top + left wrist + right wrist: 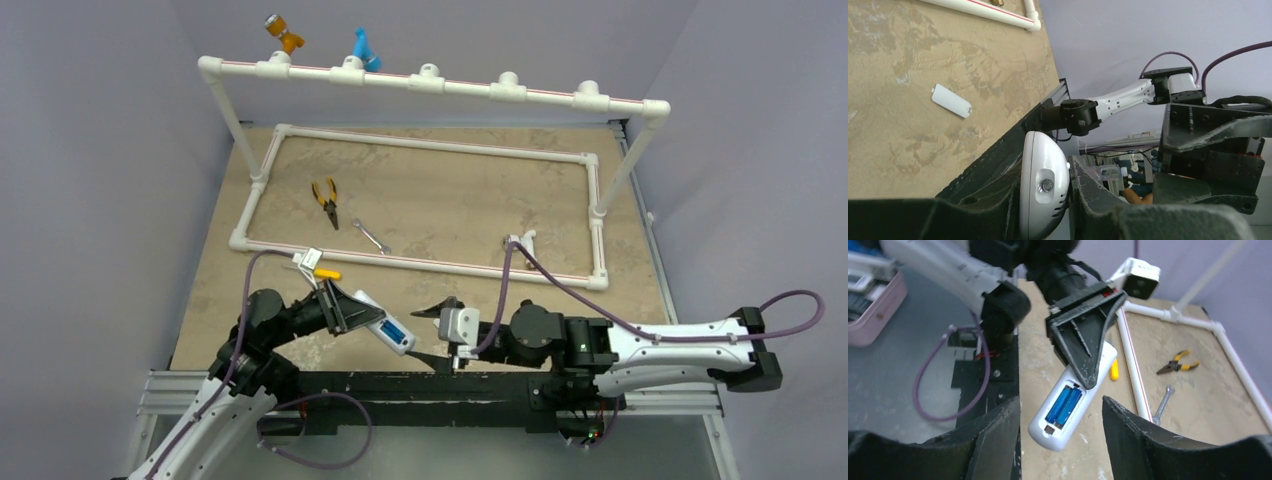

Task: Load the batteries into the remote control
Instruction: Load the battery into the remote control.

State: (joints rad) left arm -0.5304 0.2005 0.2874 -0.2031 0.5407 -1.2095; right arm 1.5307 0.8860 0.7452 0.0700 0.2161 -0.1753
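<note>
The left claw [352, 312] squeezes the remote control [1040, 427], open back facing out, so the right claw [437, 333], wide open and holding nothing, can reach the batteries [1064, 405] inside.

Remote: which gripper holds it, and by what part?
Left gripper clamps the remote by the end away from the batteries. Right gripper holds nothing.

White remote [1062, 437] tilted midair, back open; 2 blue batts [1063, 404] side by side inside.
</note>
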